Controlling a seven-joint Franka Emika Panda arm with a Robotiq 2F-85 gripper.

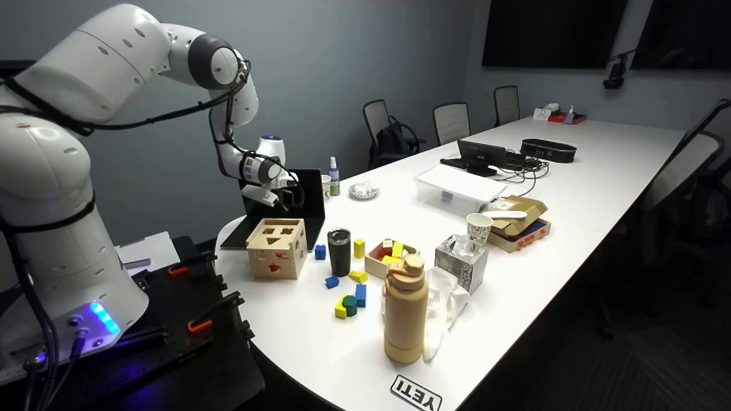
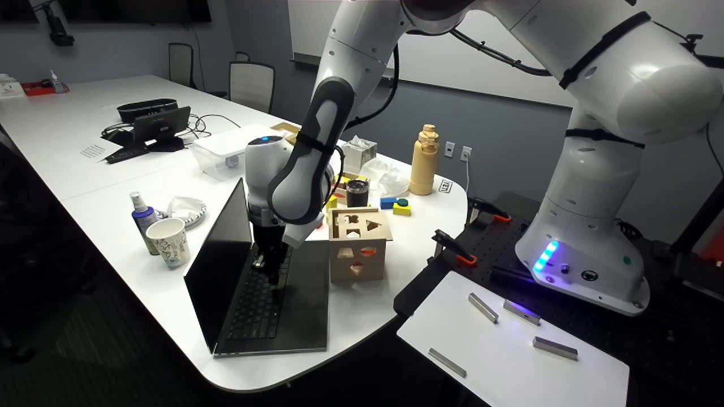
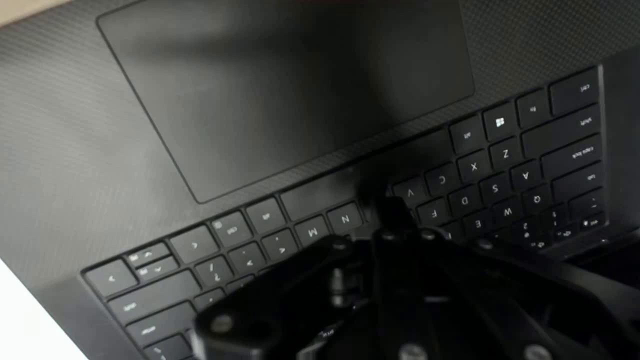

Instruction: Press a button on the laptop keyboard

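Observation:
The small black laptop (image 2: 220, 265) stands open on the white table with its screen dark; it also shows in an exterior view (image 1: 312, 191). Its keyboard (image 2: 254, 314) is the flat black deck, and its keys fill the lower part of the wrist view (image 3: 312, 230). My gripper (image 2: 274, 277) points down over the keyboard, in front of the screen. In the wrist view the gripper's fingertips (image 3: 395, 205) are together with nothing seen between them. They lie between the N and V keys, just beyond the space bar, and hide the key there. I cannot tell whether they touch it.
A wooden shape-sorter box (image 2: 357, 249) stands close beside the laptop's front edge. A dark tumbler (image 1: 339, 254) and several coloured blocks lie past it. A paper cup (image 2: 168, 242) and a spray bottle (image 2: 144, 220) stand behind the screen. A tan bottle (image 1: 406, 311) stands farther off.

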